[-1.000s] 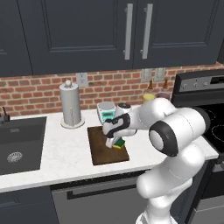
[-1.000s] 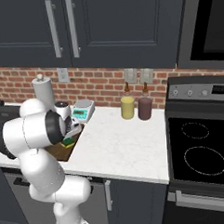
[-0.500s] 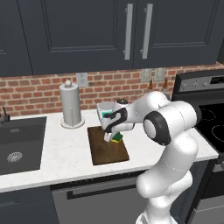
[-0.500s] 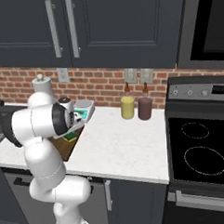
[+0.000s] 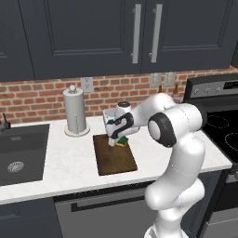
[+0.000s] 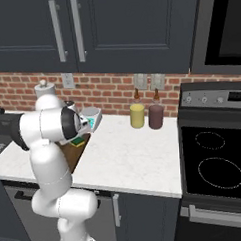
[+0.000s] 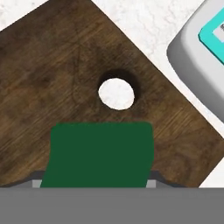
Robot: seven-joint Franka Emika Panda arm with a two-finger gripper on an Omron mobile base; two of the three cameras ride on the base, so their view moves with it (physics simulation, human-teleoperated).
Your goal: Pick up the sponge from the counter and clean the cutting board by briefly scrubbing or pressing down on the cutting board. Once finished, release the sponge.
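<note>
Two rear flanks; hand close overhead.

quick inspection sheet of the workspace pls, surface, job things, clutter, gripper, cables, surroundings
surface: white counter, sink sunk in at its left end
job's things: sponge green side up on the cutting board, near the board's hole
clutter: paper towel roll, grey and teal scale beside the board, two jars near the stove
grippers: gripper shut on the sponge
cables: nothing seen
surroundings: brick backsplash, dark cabinets, stove
</note>
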